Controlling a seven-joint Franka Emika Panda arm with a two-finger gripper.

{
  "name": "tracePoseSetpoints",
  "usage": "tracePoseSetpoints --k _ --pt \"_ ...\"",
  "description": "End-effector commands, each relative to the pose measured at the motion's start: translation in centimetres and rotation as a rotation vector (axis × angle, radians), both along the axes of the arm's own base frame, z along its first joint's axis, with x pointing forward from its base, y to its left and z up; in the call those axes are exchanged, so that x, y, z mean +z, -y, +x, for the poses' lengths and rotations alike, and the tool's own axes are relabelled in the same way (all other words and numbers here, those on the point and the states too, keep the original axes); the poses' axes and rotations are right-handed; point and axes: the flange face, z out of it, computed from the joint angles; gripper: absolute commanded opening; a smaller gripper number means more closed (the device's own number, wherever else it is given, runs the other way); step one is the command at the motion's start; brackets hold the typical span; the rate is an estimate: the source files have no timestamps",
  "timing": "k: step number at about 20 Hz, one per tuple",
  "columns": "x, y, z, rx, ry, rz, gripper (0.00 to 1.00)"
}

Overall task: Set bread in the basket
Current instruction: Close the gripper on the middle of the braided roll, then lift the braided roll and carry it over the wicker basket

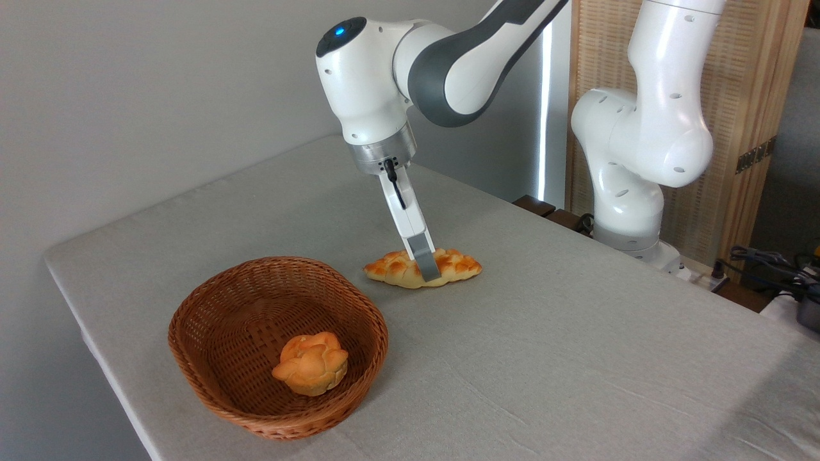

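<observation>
The bread (458, 264), a braided golden loaf with toasted bumps, lies flat on the grey table right of and behind the basket (282, 261). My gripper (430, 272) has come down over the loaf's middle. Its near finger (424, 256) stands in front of the loaf, reaching almost to the table; the far finger is hidden behind it. The fingers straddle the loaf, which looks unsqueezed and still rests on the cloth. The reddish-brown wicker basket sits at the front left of the table.
A small round knotted bun (311, 362) lies inside the basket. The arm's white base (631, 211) stands at the table's back right, with cables (769, 262) beyond it. The table edge (96, 346) runs close to the basket's left side.
</observation>
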Motion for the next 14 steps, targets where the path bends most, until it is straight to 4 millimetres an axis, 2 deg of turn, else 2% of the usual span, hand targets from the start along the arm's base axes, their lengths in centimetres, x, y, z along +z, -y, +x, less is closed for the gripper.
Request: tracePoseSetpoints --k 1,5,7,8,10,11,14 --pt "-0.4 -0.2 -0.2 -0.013 0.011 -0.005 0.19" --pt "0.2 -0.1 -0.4 -0.012 -0.006 0.001 0.2" --pt "2.7 0.3 0.2 -0.008 -0.019 0.001 0.21" --pt "4.6 0.4 0.7 -0.002 -0.02 -0.008 0.21" --pt "7.8 0.7 2.3 0.058 0.007 -0.05 0.22" --pt "9.0 0.7 3.4 0.14 0.02 -0.084 0.22" --pt "11.2 0.6 7.4 0.301 0.061 -0.133 0.23"
